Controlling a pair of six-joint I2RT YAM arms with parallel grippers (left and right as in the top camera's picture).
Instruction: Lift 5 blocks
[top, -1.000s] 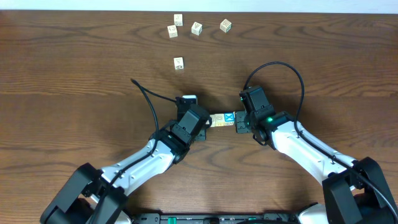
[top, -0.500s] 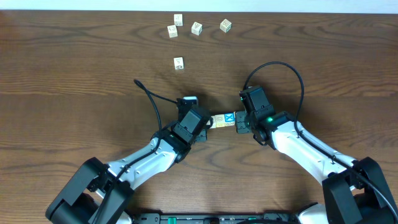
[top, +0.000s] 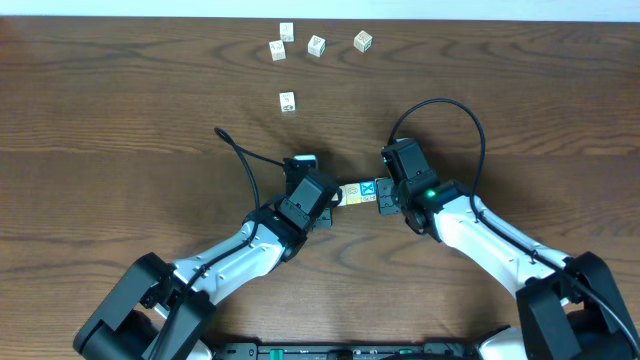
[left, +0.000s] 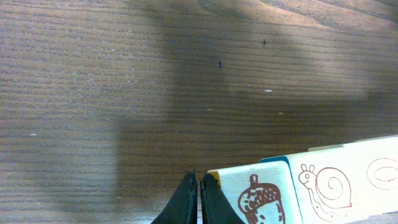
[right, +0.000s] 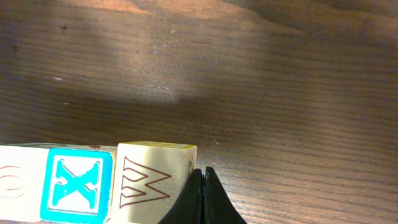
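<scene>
A short row of blocks lies end to end between my two grippers in the overhead view, and its bright blue X block is near the right end. My left gripper is shut, its fingertips against the side of an acorn-picture block, with a snail block beside that. My right gripper is shut too. It presses the end of a W block that stands next to the blue X block. Whether the row rests on the table I cannot tell.
Several loose whitish cubes sit at the back of the wooden table, a cluster of them around one cube and a single cube nearer. Black cables arc over each arm, the left cable and the right cable.
The right gripper has edged a little to the left against the row. The left forearm has shifted slightly. Both grippers stay shut.
</scene>
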